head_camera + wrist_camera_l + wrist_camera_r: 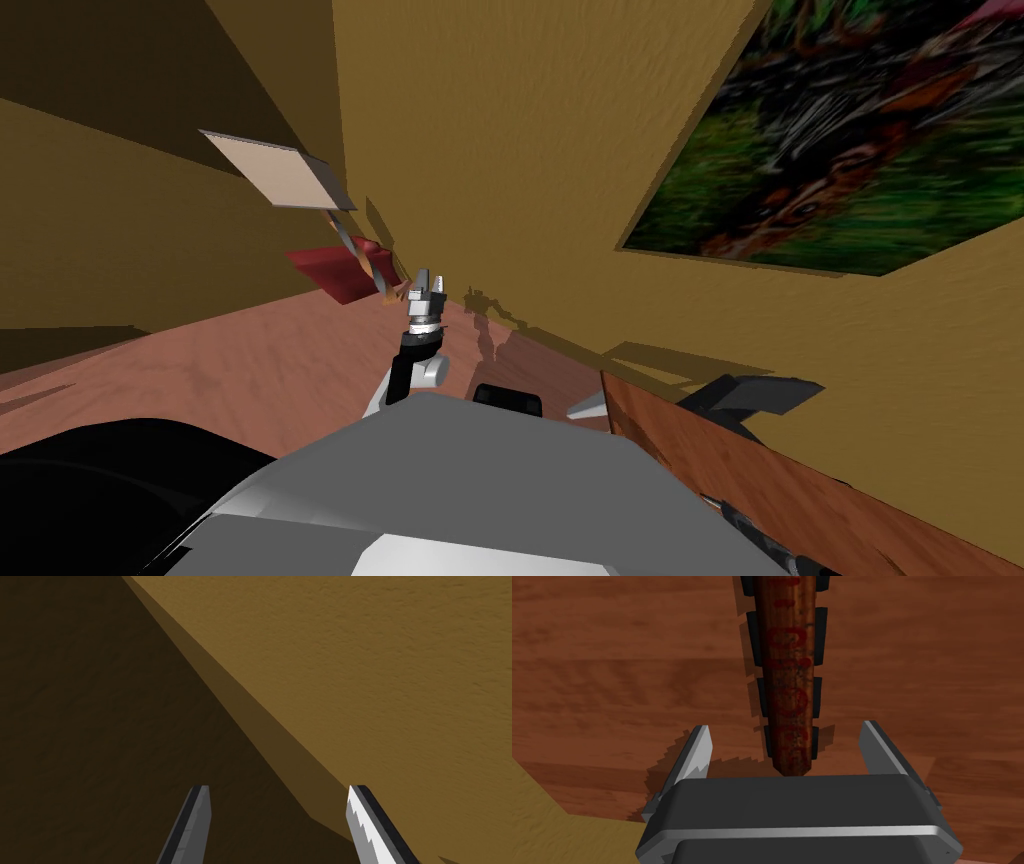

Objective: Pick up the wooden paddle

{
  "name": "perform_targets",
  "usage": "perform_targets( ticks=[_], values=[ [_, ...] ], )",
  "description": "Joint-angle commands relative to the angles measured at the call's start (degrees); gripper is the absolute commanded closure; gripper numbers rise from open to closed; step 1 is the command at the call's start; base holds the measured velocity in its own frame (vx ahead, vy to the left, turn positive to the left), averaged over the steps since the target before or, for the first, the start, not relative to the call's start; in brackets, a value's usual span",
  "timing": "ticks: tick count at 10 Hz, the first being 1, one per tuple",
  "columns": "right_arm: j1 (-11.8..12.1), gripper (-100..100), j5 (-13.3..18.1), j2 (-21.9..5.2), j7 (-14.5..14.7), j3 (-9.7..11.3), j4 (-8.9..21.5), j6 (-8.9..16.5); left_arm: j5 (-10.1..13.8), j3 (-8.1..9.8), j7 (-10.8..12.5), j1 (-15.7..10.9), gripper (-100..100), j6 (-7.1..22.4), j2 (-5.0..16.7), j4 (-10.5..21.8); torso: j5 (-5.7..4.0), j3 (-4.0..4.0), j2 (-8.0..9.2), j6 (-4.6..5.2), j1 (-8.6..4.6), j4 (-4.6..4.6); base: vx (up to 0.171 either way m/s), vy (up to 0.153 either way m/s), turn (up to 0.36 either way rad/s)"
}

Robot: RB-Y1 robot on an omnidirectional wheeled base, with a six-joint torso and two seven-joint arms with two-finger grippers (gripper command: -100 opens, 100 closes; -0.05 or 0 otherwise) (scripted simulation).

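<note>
The paddle (789, 651) lies flat on the tabletop (612, 676). Its long axis runs straight away from the right gripper (786, 726), and its tapered near end points back between the jaws. They stand wide on either side of it, with gaps showing. Dark blocks line both its long edges. Bare wood spreads to each side of it. Close by the gripper's body the tabletop ends at a tan surface (557, 826). The left gripper (277, 791) is raised toward the wall (375, 651), jaws wide, holding nothing.
</note>
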Motion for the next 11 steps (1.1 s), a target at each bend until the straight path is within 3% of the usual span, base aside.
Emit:
perform_targets(
  ticks=[1,2,3,4,6,7,8,11],
  values=[
    [0.1,-100,0.3,0.2,0.8,-0.2,2.1,-0.2,0.0,0.0,0.0,0.0,0,0.0,0.0,0.0,0.0,0.0,0.0,0.0,0.0,0.0,0.026,-0.056,0.1],
    [-0.1,-100,0.2,0.1,0.3,-0.1,1.6,-0.1,0.0,0.0,0.0,0.0,0,0.0,0.0,0.0,-0.01,0.0,-0.01,0.0,0.02,0.0,0.009,-0.022,0.014],
    [-0.2,0,0.2,0.1,0.5,-0.1,1.9,-0.2,0.0,0.0,0.0,0.0,0,0.0,0.0,0.0,0.01,0.02,0.03,0.02,0.13,0.01,0.002,-0.005,-0.001],
    [-0.6,-100,0.2,1.7,0.7,0.8,2.3,1.6,0.0,0.0,0.0,0.0,0,0.0,0.0,0.0,0.03,0.04,0.07,0.02,0.21,0.02,-0.008,-0.037,0.061],
    [-0.9,-100,0.2,3.2,0.9,1.7,2.8,3.3,0.0,0.0,0.0,0.0,0,0.0,0.0,0.0,-0.01,0.07,0.11,0.01,0.04,0.03,-0.007,-0.058,0.05],
    [-0.6,-100,0.2,2.7,1.0,1.3,2.5,2.6,0.0,0.0,0.0,0.0,0,0.0,0.0,0.0,-0.01,0.06,0.11,0.02,0.04,0.03,0.0,-0.024,0.01],
    [-0.5,100,0.2,2.7,0.9,1.3,2.4,2.8,0.0,0.0,0.0,0.0,0,0.0,0.0,0.0,0.01,0.05,0.09,0.02,0.14,0.02,0.0,0.0,0.0],
    [-0.5,100,0.2,2.7,0.9,1.3,2.4,2.8,0.0,0.0,0.0,0.0,0,0.0,0.0,0.0,-0.07,0.02,0.03,-0.02,0.1,0.01,0.0,0.0,0.0]
  ],
)
